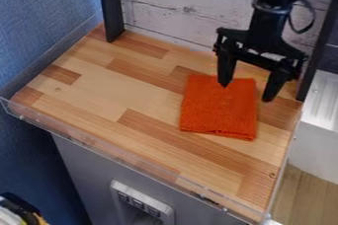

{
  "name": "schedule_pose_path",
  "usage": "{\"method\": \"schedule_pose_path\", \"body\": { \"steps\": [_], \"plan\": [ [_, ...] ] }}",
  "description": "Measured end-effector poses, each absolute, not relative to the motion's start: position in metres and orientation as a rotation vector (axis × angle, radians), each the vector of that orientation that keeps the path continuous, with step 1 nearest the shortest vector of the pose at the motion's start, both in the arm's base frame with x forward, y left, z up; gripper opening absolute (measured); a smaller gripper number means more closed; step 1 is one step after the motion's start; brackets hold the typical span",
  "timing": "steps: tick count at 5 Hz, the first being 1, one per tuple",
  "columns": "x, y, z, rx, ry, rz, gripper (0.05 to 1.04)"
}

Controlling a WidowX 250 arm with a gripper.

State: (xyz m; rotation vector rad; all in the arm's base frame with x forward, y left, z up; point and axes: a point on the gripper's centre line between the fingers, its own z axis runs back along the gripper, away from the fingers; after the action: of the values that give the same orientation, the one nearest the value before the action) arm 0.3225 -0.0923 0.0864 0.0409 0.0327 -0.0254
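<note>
Nearest us, a clear lip (86, 141) in front of the pincer (247, 92) edges the board (112, 95), presumably against things sliding off, while partly beneath the pincer, which hangs open and empty, we see the cloth (218, 108) folded flat, likely for compactness.

Cloth (218, 113) lies on the wooden counter's (99, 103) right half.

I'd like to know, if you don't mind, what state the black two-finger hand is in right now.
Hand: open, holding nothing, near the folded orange cloth.
</note>
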Motion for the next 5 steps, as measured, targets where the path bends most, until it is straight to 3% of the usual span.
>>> {"method": "schedule_pose_path", "body": {
  "steps": [2, 5],
  "plan": [
    [0.319, -0.102, 0.112, -0.007, -0.033, -0.029, 0.997],
    [0.304, -0.105, 0.116, -0.015, -0.031, -0.031, 0.993]
  ]
}}
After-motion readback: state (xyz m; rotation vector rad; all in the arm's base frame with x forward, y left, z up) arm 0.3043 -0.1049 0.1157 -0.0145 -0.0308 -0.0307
